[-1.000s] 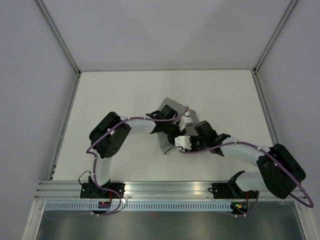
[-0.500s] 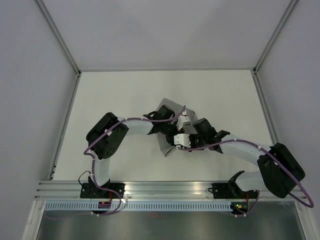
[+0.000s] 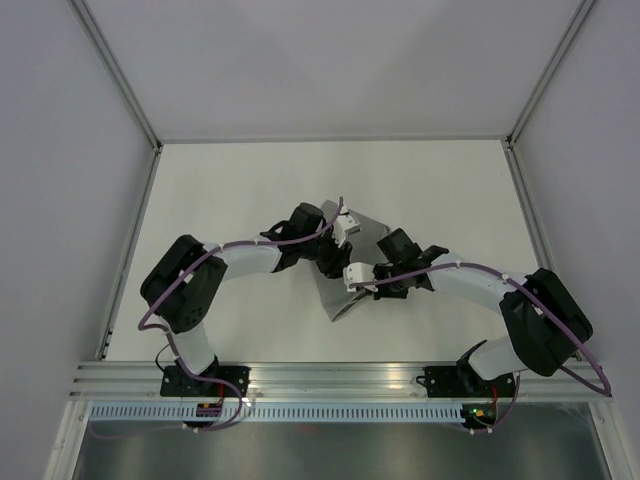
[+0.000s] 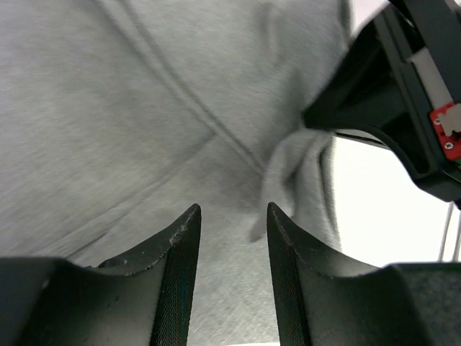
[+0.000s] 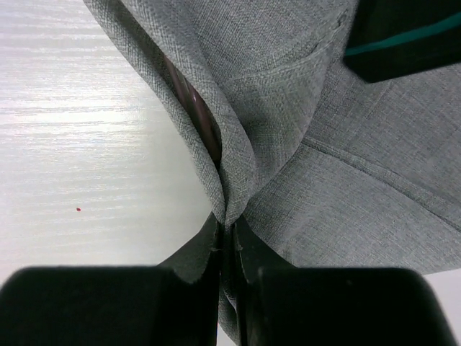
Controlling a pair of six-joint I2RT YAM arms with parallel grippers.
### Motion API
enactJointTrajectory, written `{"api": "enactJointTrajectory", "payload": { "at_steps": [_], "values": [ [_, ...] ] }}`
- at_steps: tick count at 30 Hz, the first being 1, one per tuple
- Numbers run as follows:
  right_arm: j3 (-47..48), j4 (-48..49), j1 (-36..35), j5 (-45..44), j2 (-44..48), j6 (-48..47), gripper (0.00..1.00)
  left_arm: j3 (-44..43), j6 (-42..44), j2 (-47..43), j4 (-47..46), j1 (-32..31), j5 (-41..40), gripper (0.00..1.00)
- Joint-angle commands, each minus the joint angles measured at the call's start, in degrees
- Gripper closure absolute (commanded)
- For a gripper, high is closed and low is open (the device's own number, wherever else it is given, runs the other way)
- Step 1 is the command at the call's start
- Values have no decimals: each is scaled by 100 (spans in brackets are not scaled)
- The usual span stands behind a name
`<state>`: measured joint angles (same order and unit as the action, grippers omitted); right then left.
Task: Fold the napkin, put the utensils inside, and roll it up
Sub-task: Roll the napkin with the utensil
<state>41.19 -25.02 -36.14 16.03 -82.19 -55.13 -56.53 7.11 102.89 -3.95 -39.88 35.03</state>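
The grey napkin lies bunched at the table's middle, mostly under both wrists. In the right wrist view my right gripper is shut on a raised fold of the napkin. A slim reddish-brown utensil handle shows inside that fold. In the left wrist view my left gripper is open and empty just above the napkin, with a small raised pleat by its right finger. In the top view the left gripper and right gripper are close together over the cloth.
The white table is bounded by low metal rails at the left and right. The right gripper's black body sits close at the left wrist view's upper right. The left gripper's body is at the right wrist view's top right.
The left arm's elbow has swung out to the left and its wrist has shifted left over the napkin. The right gripper has barely moved, holding the fold.
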Motion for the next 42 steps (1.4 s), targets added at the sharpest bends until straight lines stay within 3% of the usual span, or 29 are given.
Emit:
{"api": "enactJointTrajectory", "payload": {
  "at_steps": [1,9,14,21,25,29,34,37,42],
  "values": [
    [398,-530,2,198,-218,117,99,239,-438,-497,-756,164,-706,53],
    [1346,-1400,133,611,-1043,47,100,1108,-1115,-1938,-1697,446,-2981,53],
    [2347,-2400,414,1094,-1842,-155,100,1705,-1309,-3018,-2477,437,-3615,57],
    [3764,-3755,854,1569,-3082,-560,100,2330,-729,-3986,-3313,139,-4267,55],
    [4432,-4554,1135,1798,-3784,-814,100,2410,148,-4514,-3367,-422,-4443,52],
    [5011,-4951,1197,1816,-4251,-859,100,2034,1396,-4375,-2753,-1196,-4662,50],
    [5364,-5338,1215,1895,-4744,-832,100,1733,2038,-3707,-2128,-1987,-4934,49],
    [5478,-5469,1232,1921,-5068,-780,99,1602,2310,-2806,-2075,-2495,-5075,47],
    [5601,-5567,1232,1921,-5351,-683,100,1435,2514,-1862,-2145,-2858,-5102,45]
  ]
}}
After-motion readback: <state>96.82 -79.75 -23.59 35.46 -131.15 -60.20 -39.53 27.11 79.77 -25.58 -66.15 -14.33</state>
